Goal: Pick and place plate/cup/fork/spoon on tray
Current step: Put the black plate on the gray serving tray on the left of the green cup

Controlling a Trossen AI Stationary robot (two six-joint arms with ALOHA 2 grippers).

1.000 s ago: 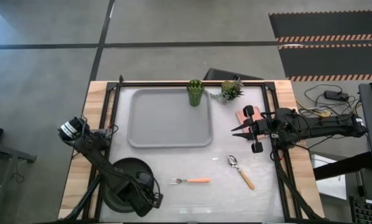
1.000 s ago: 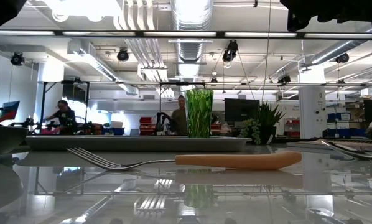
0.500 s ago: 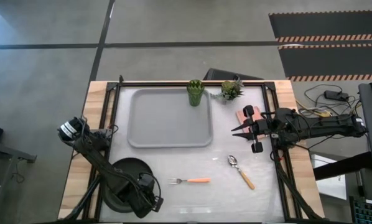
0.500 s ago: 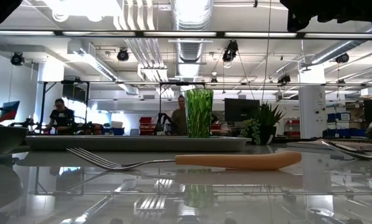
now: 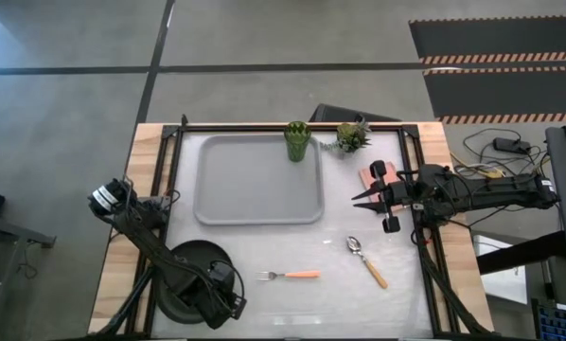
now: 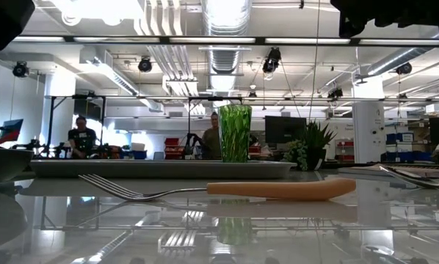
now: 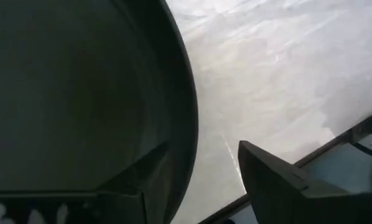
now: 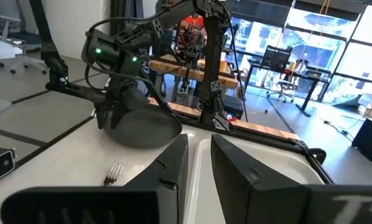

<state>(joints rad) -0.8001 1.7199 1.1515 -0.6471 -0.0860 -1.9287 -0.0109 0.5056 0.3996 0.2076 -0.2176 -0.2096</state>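
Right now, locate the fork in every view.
High view: fork near the front edge, right of the plate.
Low view: foreground, handle to the right.
Left wrist view: not in it.
Right wrist view: tines only.
Shared landmark: the plate.

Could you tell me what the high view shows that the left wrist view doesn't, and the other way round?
Only the high view shows the tray, the cup at its far right corner, the fork, the spoon and the right hand beside the tray. Only the left wrist view shows the left hand's fingers straddling the plate's rim, one inside, one outside. Both show the plate and the left hand.
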